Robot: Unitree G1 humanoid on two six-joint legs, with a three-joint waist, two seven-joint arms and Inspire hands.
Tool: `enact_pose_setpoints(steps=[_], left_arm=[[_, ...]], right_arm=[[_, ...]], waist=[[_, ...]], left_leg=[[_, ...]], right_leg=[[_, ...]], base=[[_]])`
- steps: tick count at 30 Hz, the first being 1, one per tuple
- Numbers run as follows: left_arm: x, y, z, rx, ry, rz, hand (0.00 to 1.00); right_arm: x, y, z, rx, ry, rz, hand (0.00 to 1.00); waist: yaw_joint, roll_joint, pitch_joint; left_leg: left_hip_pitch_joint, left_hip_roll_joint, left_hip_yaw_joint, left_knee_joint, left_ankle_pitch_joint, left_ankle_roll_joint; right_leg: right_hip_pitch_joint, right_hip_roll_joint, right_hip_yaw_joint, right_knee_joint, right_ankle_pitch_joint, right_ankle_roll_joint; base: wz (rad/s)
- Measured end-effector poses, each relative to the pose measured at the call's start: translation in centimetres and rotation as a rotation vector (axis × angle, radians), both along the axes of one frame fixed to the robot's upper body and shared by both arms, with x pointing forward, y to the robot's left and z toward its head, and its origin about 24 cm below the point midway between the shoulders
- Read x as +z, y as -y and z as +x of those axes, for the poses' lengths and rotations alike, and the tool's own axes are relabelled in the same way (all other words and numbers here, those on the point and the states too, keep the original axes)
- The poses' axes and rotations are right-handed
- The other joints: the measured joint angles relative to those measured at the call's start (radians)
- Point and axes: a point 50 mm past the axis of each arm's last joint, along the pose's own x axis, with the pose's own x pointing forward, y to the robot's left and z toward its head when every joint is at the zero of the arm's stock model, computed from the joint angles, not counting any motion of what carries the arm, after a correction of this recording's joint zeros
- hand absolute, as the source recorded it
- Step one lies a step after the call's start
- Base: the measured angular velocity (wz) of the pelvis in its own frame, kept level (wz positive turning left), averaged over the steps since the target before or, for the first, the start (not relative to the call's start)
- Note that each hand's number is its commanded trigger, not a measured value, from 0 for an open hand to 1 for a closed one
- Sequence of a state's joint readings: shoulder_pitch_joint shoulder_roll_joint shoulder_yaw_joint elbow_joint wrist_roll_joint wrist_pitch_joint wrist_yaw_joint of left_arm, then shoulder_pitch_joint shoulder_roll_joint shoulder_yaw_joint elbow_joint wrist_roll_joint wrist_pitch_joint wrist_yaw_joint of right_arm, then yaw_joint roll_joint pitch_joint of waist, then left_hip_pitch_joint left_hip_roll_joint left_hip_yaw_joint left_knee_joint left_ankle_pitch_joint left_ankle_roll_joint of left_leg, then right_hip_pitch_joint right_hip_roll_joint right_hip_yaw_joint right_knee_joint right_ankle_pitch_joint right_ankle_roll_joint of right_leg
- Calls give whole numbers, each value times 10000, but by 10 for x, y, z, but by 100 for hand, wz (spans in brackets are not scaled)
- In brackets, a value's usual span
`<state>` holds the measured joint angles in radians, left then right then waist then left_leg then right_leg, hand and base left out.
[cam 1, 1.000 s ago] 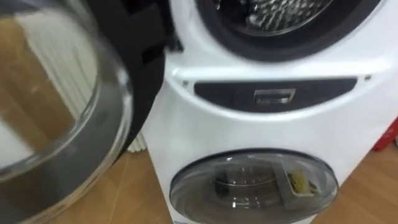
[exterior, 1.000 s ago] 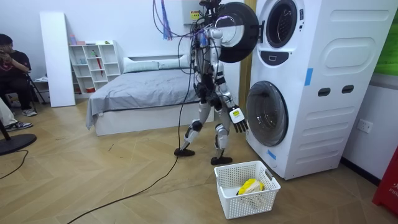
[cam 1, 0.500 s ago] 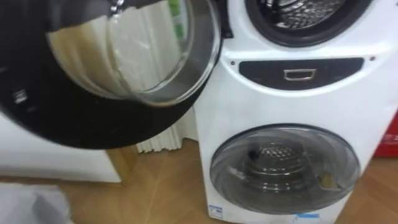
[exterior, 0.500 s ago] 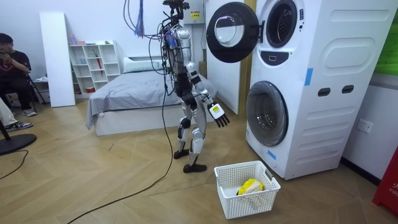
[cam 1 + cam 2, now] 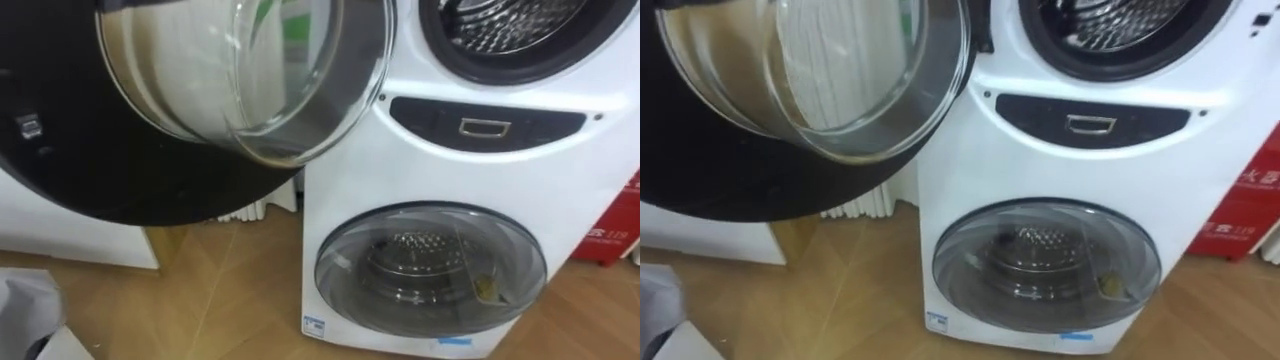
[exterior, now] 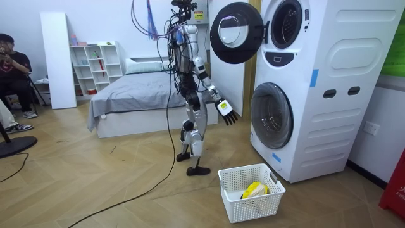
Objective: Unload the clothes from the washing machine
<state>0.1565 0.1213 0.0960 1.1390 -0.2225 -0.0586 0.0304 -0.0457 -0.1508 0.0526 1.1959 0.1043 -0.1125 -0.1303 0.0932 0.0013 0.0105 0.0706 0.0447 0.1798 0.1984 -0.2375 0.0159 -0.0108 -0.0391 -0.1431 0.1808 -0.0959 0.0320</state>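
Note:
The upper washing machine's round door hangs wide open, swung to my left, with its glass bowl facing me. Behind it the open drum shows bare perforated metal, and I see no cloth in the part that shows. The lower machine's door is closed. In the room view I stand about a step back from the stacked machines, facing them. My right hand is held out low toward the lower door with its fingers spread, holding nothing. A white basket on the floor holds a yellow cloth.
The open door juts out at head height between me and the machine. A white curtain hangs left of the machines and a red object to their right. Behind me are a bed and a seated person.
I have stepped back from under the open door to the room view's left, then straightened. My right hand has risen slightly. The eye view shifted with my move.

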Motion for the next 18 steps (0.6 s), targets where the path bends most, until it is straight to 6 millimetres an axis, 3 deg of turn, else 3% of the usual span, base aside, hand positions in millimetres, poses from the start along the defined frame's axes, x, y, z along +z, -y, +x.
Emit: enact_pose_setpoints(steps=[4, 10, 16, 17, 18], left_arm=[[0, 2, 1, 111, 57, -76, 0], [0, 2, 4, 1341, 355, -300, 0], [7, -18, 16, 3574, 1224, 62, 0], [10, -23, 21, 3832, 1501, 212, 0], [15, -29, 30, 3971, 1850, 346, 0]], right_arm=[[2, -1, 6, 94, 128, 7, 0], [5, 0, 12, 65, 402, -247, 0], [9, 10, 13, -200, 587, -791, 0], [9, 12, 13, -239, 632, -915, 0], [11, 14, 13, -113, 675, -1079, 0]], waist=[[14, 81, -12], [-37, -27, -28], [-74, -20, -38], [-70, 91, -7], [-87, 108, -29]], left_leg=[[-88, -15, -206, 4, 2, -4], [66, -53, -377, -5, 2, -4], [142, -52, -490, -8, -19, -35], [131, -48, -492, 16, -17, -37], [122, -49, -501, 39, -15, -40]], right_leg=[[-5, 1, -154, -111, -18, -20], [238, -39, -305, -111, -90, -26], [444, -44, -403, -131, -121, -44], [446, -38, -401, -133, -118, -50], [445, -38, -401, -122, -117, -53]], base=[[7], [7], [5], [0], [0]])
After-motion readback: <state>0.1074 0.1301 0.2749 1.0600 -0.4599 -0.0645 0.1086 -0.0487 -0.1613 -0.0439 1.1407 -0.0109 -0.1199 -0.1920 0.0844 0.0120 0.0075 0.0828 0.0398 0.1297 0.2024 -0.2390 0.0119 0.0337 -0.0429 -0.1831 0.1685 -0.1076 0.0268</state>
